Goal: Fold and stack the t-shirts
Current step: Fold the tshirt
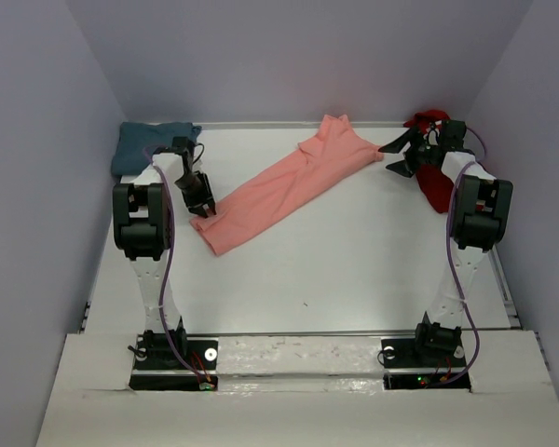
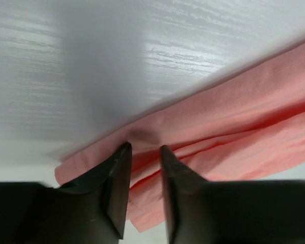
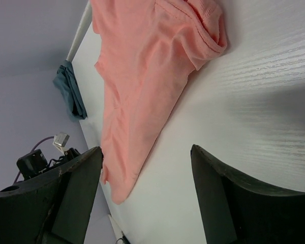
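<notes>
Pale lilac walls (image 1: 261, 56) close in a white table (image 1: 354, 279) on three sides. The pink shirt (image 1: 279, 186) lies on it as a long, loosely folded band, running slantwise from the near left up to the far middle. Its collar end is the far one, and there a sleeve is turned up.

The teal shirt (image 1: 144, 144) sits folded in the far left corner, against the wall. The red shirt (image 1: 436, 191) lies crumpled at the far right, partly hidden behind the right arm.

The left pincer (image 1: 203, 207) is down at the near left end of the pink shirt. In its wrist view the two fingers stand a narrow gap apart, with their tips at a raised fold along the shirt's edge. They may be nipping that fold, but it cannot be told whether the cloth is truly clamped.

The right pincer (image 1: 393, 158) hangs at the far right, just beside the pink shirt's collar end and in front of the red shirt. It points left, its fingers spread wide with nothing between them.
</notes>
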Available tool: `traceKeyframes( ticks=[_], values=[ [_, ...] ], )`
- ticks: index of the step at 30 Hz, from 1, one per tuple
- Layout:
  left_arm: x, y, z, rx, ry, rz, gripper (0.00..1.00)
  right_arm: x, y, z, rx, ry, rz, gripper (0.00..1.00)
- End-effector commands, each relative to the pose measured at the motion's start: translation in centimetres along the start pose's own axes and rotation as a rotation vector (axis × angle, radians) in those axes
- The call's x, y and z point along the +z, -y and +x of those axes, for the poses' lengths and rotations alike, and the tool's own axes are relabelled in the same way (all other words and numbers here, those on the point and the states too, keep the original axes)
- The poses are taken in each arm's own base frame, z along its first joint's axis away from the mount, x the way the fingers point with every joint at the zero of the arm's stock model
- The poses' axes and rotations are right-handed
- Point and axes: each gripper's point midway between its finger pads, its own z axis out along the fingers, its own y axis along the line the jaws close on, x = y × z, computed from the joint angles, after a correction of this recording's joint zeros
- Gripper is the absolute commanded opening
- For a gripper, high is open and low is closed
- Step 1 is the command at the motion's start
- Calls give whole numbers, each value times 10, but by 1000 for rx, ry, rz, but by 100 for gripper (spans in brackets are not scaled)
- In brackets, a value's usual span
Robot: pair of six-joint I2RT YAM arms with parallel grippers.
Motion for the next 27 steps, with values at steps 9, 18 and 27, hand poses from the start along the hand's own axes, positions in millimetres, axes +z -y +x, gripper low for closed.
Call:
traceKeyframes(
  ticks=[9,18,27],
  values=[
    [1,-21,11,-26,-28,-81,0,3,-12,-6,-38,-5,-39,75],
    [14,-20,42,8,-110,-113,0,18,-6,2,-21,-30,-31,66],
    [28,-5,82,49,-187,-114,0,26,-1,6,-6,-44,-23,0]
  ],
)
